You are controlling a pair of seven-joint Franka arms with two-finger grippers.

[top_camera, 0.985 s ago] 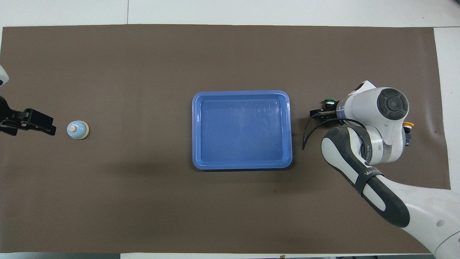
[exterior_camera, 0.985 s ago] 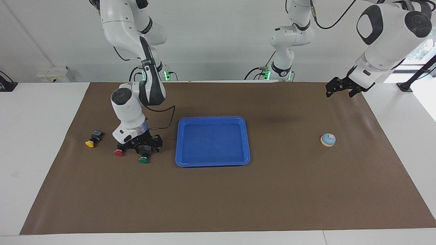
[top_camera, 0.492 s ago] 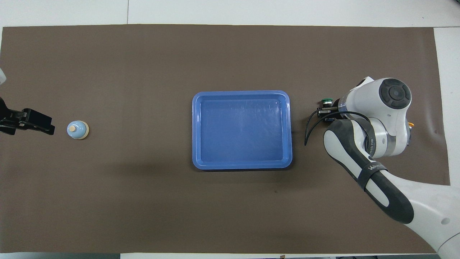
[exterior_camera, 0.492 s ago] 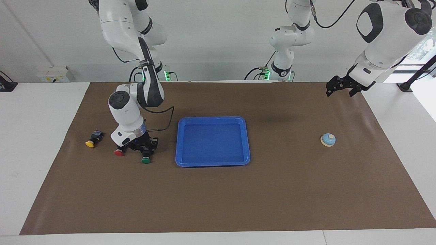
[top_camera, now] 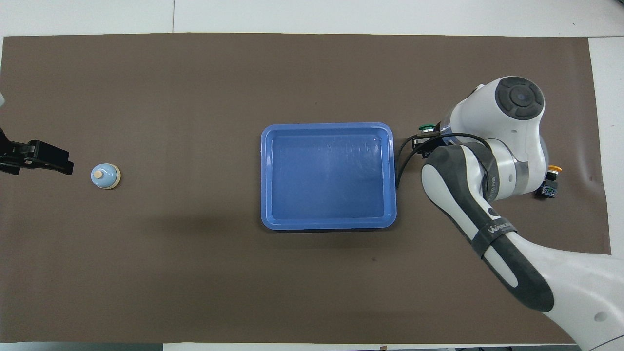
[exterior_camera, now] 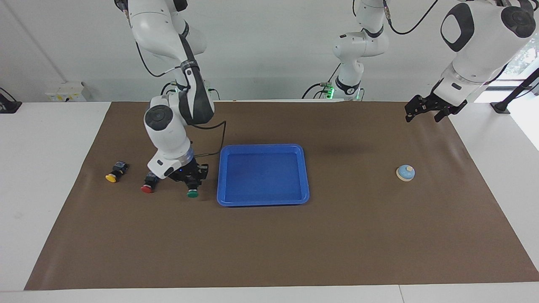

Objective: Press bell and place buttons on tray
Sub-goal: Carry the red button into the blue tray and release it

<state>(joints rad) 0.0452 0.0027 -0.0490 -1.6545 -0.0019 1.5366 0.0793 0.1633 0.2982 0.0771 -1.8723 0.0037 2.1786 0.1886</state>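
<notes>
My right gripper (exterior_camera: pixel 192 183) is shut on the green button (exterior_camera: pixel 192 193) and holds it just above the mat beside the blue tray (exterior_camera: pixel 263 147), toward the right arm's end. In the overhead view the green cap (top_camera: pixel 428 128) peeks out from under the right gripper (top_camera: pixel 423 144) next to the tray (top_camera: pixel 326 126). The red button (exterior_camera: pixel 147 187) and the yellow button (exterior_camera: pixel 113 176) lie on the mat farther toward that end. The yellow button (top_camera: pixel 550 179) shows overhead; the red one is hidden there. The bell (exterior_camera: pixel 405 172) (top_camera: pixel 105 175) stands toward the left arm's end. My left gripper (exterior_camera: pixel 424 110) (top_camera: pixel 48 163) waits in the air beside it.
A brown mat (exterior_camera: pixel 269 244) covers the table. The tray holds nothing. A black cable (exterior_camera: pixel 212 141) loops from the right arm's wrist above the tray's corner.
My right gripper has closed on the green button, lifted it off the mat and carried it toward the tray. The left gripper has drifted slightly.
</notes>
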